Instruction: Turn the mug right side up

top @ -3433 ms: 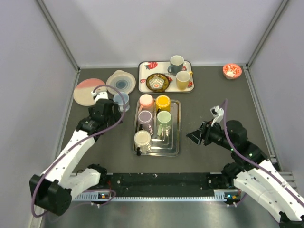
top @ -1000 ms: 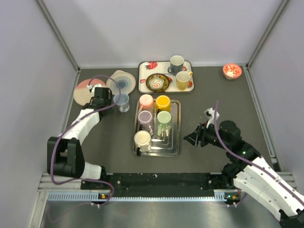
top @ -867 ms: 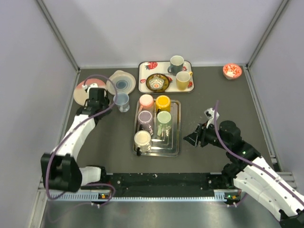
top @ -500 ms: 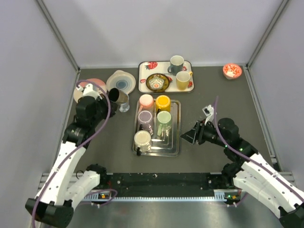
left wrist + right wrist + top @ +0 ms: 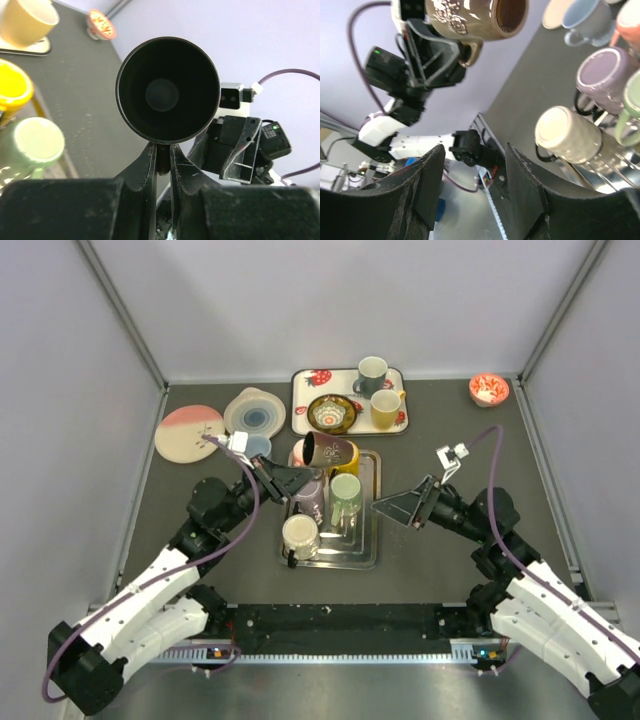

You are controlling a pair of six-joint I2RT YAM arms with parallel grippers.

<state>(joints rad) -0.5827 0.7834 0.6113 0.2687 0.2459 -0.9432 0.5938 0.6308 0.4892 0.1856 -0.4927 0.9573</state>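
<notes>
Left gripper (image 5: 161, 165) is pinched tight on the handle of the brown mug (image 5: 332, 452), held sideways in the air above the metal tray's (image 5: 372, 540) far end. Right gripper (image 5: 382, 508) is spread, just right of the tray.

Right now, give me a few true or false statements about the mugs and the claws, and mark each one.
1. The left claw is shut on the handle of the brown mug. True.
2. The brown mug rests on the metal tray. False: it is held in the air above the tray, tipped on its side.
3. The right claw grips the cream mug. False: that claw is open and empty, and the cream mug lies in the metal tray.
4. A small red bowl sits at the far right. True.
5. The green mug is outside the metal tray. False: it sits in the tray.
</notes>
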